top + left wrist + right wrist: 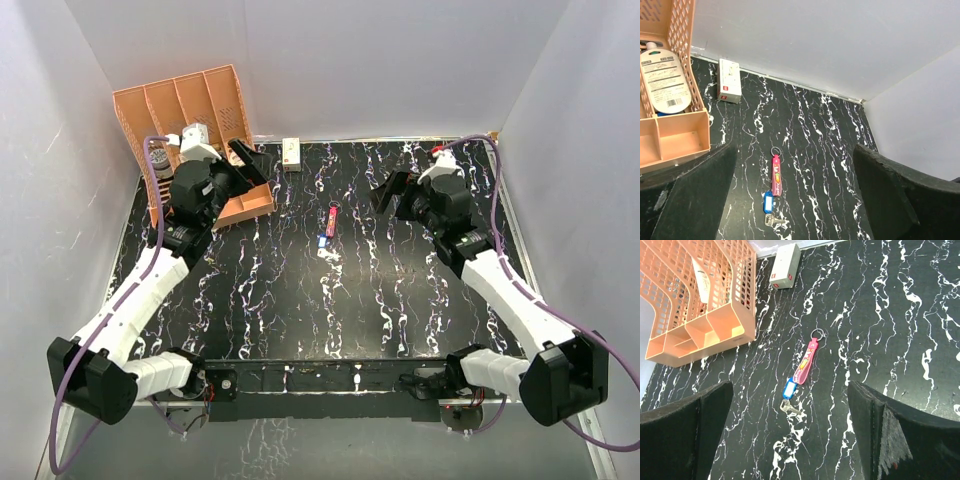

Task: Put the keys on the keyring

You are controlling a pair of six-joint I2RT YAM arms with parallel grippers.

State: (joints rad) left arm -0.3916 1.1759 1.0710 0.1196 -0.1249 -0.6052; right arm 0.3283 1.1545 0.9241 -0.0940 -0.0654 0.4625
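Observation:
The keyring, a pink strap with a small metal ring at its far end, lies flat on the black marbled table near the middle. A blue key tag touches the strap's near end, and a pale silvery key lies just below it. The left wrist view shows the strap, the blue piece and the silver key. The right wrist view shows the same strap, blue piece and silver key. My left gripper hovers open to their left. My right gripper hovers open to their right. Both hold nothing.
An orange slotted organiser stands at the back left, close to my left gripper, with a white labelled pack inside. A small white box sits by the back wall. White walls enclose the table.

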